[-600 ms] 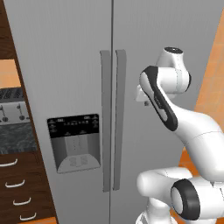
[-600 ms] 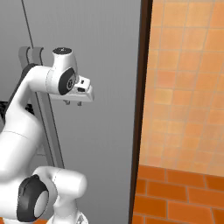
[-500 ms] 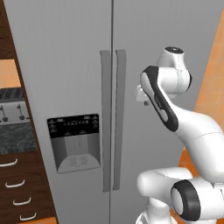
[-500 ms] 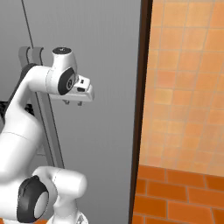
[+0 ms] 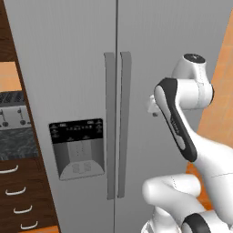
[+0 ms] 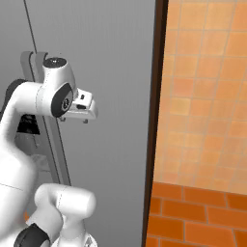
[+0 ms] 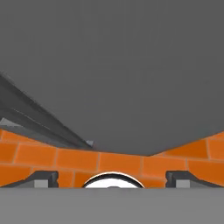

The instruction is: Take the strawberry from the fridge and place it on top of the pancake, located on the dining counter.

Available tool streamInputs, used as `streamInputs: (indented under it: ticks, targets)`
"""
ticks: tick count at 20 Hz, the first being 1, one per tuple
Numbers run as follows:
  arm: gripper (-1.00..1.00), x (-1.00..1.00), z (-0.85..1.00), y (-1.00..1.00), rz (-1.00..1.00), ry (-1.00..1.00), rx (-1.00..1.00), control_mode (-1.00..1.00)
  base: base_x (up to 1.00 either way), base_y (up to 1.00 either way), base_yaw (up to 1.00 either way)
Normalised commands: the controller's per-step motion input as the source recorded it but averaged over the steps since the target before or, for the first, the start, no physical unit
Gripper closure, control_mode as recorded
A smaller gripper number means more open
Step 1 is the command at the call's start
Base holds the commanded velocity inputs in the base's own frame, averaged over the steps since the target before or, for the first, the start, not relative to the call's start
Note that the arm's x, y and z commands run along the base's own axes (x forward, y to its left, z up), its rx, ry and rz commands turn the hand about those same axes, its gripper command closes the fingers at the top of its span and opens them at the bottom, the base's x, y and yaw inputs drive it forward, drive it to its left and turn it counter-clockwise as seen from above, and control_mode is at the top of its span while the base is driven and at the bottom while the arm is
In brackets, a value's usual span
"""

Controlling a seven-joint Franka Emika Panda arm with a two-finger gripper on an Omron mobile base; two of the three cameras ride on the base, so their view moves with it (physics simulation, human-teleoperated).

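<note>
Facing the fridge (image 5: pixel 82 54), both doors shut — nothing begun; the gripper (image 6: pixel 72 119) hangs near the right door, fingers spread, empty.

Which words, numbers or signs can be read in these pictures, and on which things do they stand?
None can be read.
Dispenser panel in the left door of the fridge: rows of small pale marks, too small and blurred to read.
Toaster beside the fridge: no text visible.

Even, flat rendered light, soft and slightly blurred throughout, with no glare or strong shadows.
</note>
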Motion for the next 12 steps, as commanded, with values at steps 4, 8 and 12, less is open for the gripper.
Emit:
streamInputs:
  ticks: [4,8,12]
  targets:
    - [-1.00,-0.66,0.00,0.01,0.00,-0.14,0.00,-1.00,0.00,0.00,0.00]
    - [-1.00,-0.54,0.01,0.05,0.00,-0.04,0.00,-1.00,0.00,0.00,0.00]
    - [-1.00,-0.46,0.16,0.05,0.00,0.00,-0.01,-1.00,0.00,0.00,0.00]
